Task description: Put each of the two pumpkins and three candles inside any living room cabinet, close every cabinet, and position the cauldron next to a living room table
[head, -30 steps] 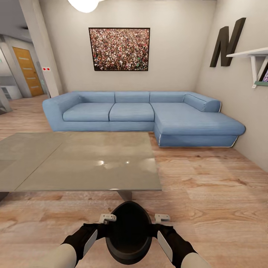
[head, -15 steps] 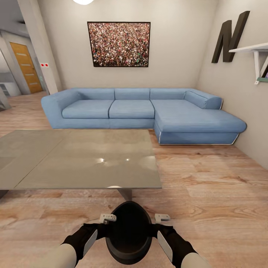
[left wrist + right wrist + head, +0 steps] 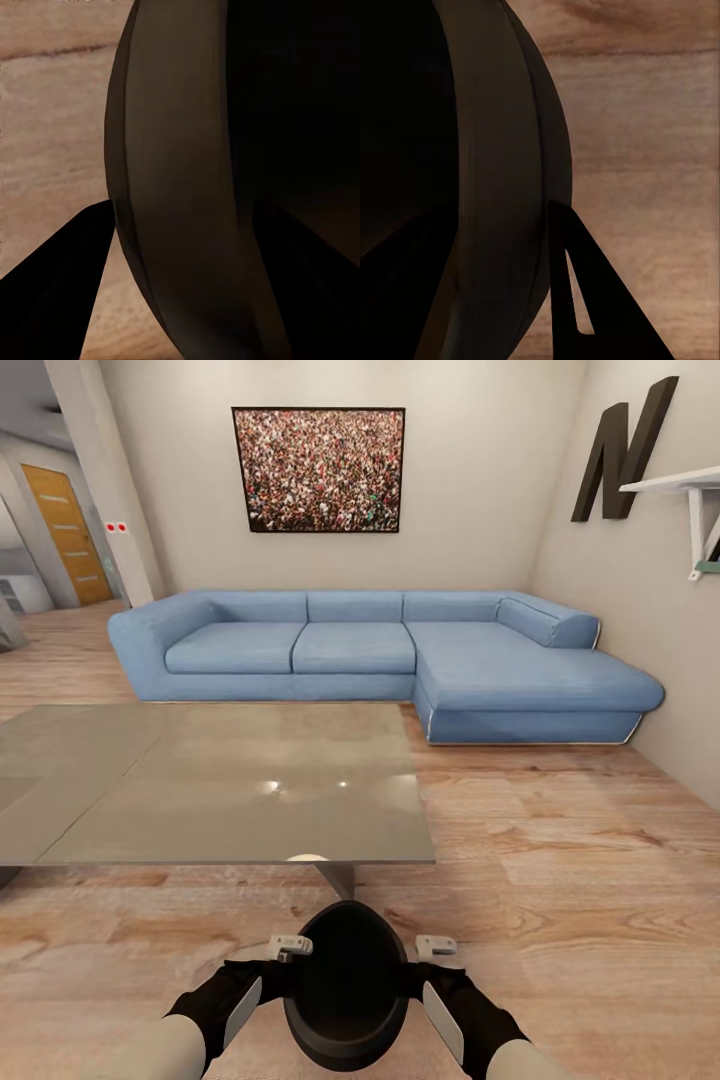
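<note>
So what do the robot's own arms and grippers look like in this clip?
Both arms have pale grey-white forearms ending in black wrists. The left gripper and right gripper are black with flat light-grey side panels and small whitish bracket pieces. In the wrist views the fingers look plain black.

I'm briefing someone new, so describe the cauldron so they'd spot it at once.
Start at the big blue corner sofa, then come forward over the grey glass-topped table to the wooden floor on its near side. There the left gripper and right gripper hold the cauldron: a round, open-mouthed black pot, the darkest thing around.
</note>
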Available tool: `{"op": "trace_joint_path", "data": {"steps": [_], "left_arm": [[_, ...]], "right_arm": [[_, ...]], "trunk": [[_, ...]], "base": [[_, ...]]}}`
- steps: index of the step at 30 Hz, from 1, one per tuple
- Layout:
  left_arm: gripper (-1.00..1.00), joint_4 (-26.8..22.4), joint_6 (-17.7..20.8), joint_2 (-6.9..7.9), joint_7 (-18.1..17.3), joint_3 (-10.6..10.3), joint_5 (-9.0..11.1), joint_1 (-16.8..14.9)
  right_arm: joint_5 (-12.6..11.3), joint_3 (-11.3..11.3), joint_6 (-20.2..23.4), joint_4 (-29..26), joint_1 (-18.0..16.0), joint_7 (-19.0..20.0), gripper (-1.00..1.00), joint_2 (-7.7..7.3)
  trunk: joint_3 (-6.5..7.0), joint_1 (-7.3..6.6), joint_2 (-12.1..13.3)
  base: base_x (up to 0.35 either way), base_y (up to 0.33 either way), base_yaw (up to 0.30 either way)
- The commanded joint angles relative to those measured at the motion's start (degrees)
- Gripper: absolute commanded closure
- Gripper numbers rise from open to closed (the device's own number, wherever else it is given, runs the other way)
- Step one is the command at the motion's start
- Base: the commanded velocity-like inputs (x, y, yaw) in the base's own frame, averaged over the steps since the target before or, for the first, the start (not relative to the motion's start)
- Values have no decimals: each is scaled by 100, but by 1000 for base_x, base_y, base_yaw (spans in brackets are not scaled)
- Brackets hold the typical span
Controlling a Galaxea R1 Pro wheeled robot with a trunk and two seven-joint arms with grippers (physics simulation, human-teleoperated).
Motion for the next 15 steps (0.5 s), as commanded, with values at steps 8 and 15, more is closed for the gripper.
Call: {"op": "trace_joint_path", "data": {"steps": [8,15], "left_arm": [[100,7,31,2,-12,6,-57,-4],[100,5,31,2,-12,7,-57,-4]], "right_arm": [[-152,135,-110,-238,-2,-37,100,0],[-152,136,-108,-236,-2,-38,100,0]], "trunk": [[-4,-2,-3],[-115,11,-9]], "base": [[0,0,0],[0,0,0]]}}
